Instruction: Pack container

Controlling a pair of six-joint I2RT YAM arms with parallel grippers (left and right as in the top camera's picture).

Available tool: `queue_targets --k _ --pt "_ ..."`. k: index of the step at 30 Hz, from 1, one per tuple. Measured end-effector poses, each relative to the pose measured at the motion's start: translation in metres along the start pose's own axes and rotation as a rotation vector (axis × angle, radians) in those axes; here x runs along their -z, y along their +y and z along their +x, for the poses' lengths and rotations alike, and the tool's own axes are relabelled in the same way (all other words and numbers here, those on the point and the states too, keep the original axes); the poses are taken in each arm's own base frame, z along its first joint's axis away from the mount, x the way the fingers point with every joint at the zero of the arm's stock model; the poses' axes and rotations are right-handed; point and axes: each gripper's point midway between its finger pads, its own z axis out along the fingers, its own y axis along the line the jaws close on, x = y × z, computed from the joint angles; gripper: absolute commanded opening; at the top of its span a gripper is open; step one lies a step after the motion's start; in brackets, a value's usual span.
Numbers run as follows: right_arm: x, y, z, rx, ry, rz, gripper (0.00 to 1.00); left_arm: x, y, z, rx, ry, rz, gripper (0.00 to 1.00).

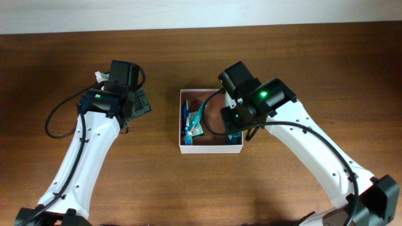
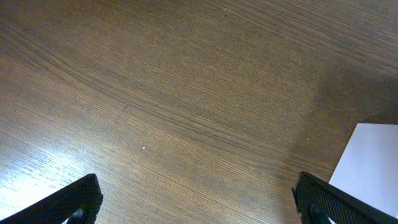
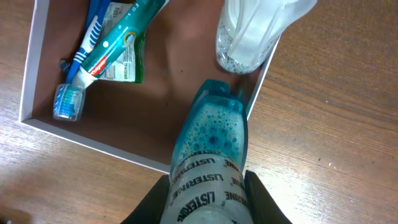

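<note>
The container [image 1: 182,119] is a shallow white box with a reddish-brown inside, at the table's middle; it also shows in the right wrist view [image 3: 31,74]. In it lie a toothpaste tube [image 3: 118,37], a blue toothbrush [image 3: 68,99] and a clear bottle [image 3: 249,37]. My right gripper [image 3: 208,199] is shut on a blue Listerine bottle [image 3: 211,143], held over the container's right wall with its far end inside. My left gripper [image 2: 199,205] is open and empty over bare wood left of the container, whose white wall [image 2: 370,162] shows at the right.
The brown wooden table [image 1: 125,182] lies all round the container. The left arm [image 1: 107,107] sits to the container's left, the right arm [image 1: 264,107] over its right side. A pale strip runs along the table's far edge [image 1: 188,12].
</note>
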Motion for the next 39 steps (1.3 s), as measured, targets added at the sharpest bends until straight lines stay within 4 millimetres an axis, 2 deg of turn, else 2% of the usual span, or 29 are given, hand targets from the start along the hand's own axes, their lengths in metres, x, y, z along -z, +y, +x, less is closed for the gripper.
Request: queue_targets --k 4,10,18,19,20,22,31,33,38,39 --pt "-0.004 0.000 -0.003 0.003 -0.014 -0.001 0.23 0.000 0.000 0.000 0.000 0.000 0.000 0.99" --pt "-0.020 -0.001 0.004 0.004 0.027 0.010 0.23 0.000 0.000 0.000 0.000 0.000 0.000 0.99" --pt "-0.025 -0.001 0.005 0.004 0.043 0.014 0.24 0.000 0.000 0.000 0.000 0.000 0.000 0.99" --pt "-0.025 -0.001 0.005 0.004 0.043 0.013 0.41 0.000 0.000 0.000 0.000 0.000 0.000 0.99" --pt "-0.026 -0.001 0.005 0.005 0.043 0.014 0.49 0.000 0.000 0.000 0.000 0.000 0.000 0.99" --pt "-0.026 -0.002 0.005 0.008 0.043 0.017 0.56 0.000 0.000 0.000 0.000 0.000 0.000 0.99" --pt "-0.024 -0.002 0.005 0.015 0.042 0.016 0.55 0.000 0.000 0.000 0.000 0.000 0.000 0.99" --pt "-0.012 -0.002 0.005 0.014 0.012 0.009 0.56 0.000 0.000 0.000 0.000 0.000 0.000 0.99" --pt "0.068 -0.006 0.013 0.009 -0.184 -0.040 0.59 0.000 0.000 0.000 0.000 0.000 0.000 0.99" --pt "0.093 -0.007 0.017 0.007 -0.261 -0.060 0.59 0.000 0.000 0.000 0.000 0.000 0.000 0.99"
